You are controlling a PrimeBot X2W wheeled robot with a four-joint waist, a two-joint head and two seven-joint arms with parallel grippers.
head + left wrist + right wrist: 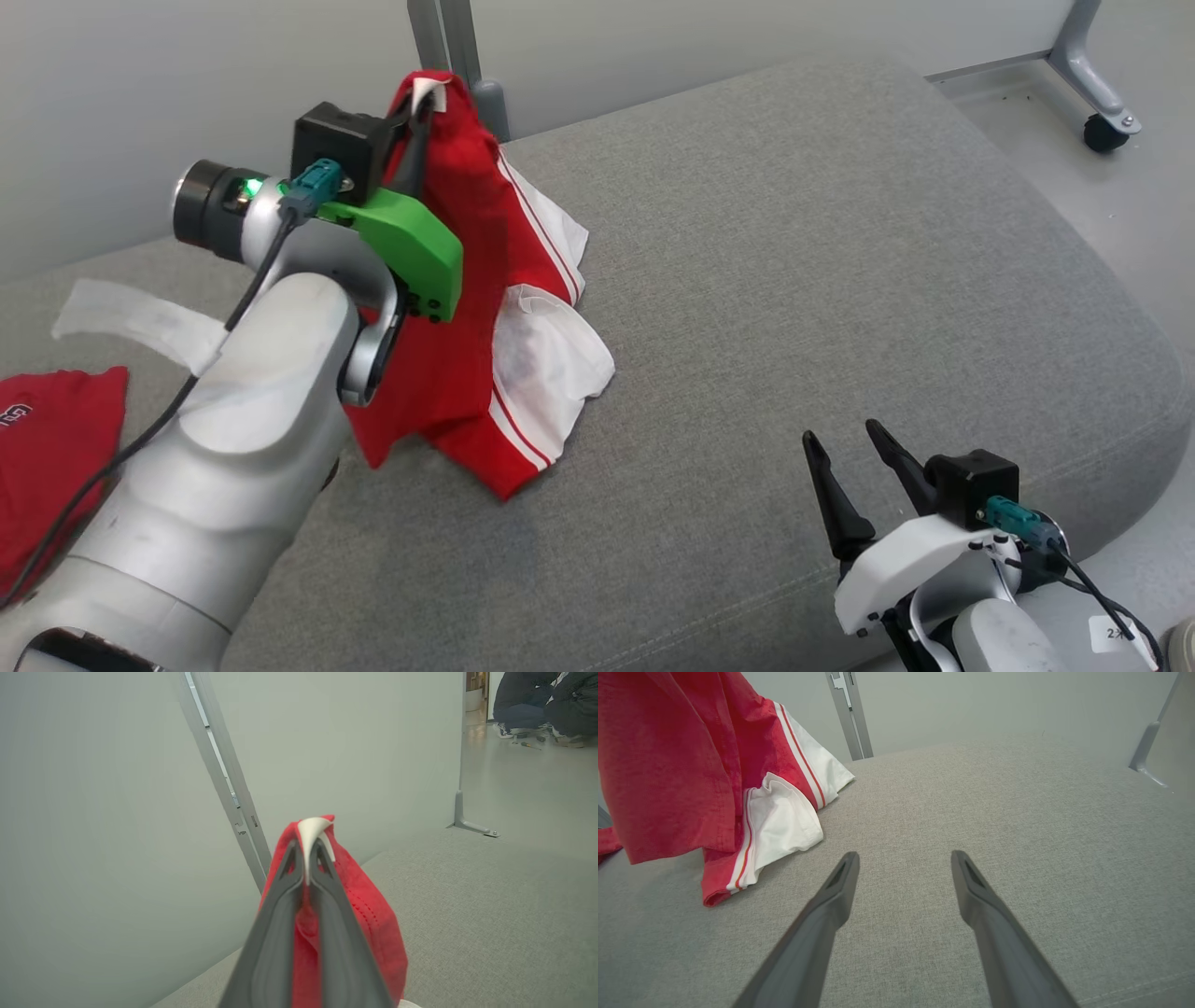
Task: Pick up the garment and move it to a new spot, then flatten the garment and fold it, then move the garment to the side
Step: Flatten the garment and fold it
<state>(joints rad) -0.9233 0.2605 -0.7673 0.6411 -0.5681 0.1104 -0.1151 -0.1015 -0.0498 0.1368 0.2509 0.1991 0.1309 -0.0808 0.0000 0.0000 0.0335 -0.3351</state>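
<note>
The garment (467,308) is red with white panels and white stripes. It hangs from my left gripper (422,105), which is shut on its top edge, raised above the grey cushion (794,280); the lower hem still rests on the cushion. In the left wrist view the shut fingers pinch red cloth (369,914) and a white tag at the left gripper (308,851). My right gripper (845,439) stands open at the lower right, empty, above the cushion. In the right wrist view the garment (682,765) drapes at the upper left, away from the open right gripper (903,858).
A second red cloth (56,448) lies at the cushion's left end and a white strip is attached to my left arm. A grey post (457,47) rises behind the garment by the pale wall. A wheeled frame leg (1102,112) stands on the floor at the far right. People crouch far off (542,704).
</note>
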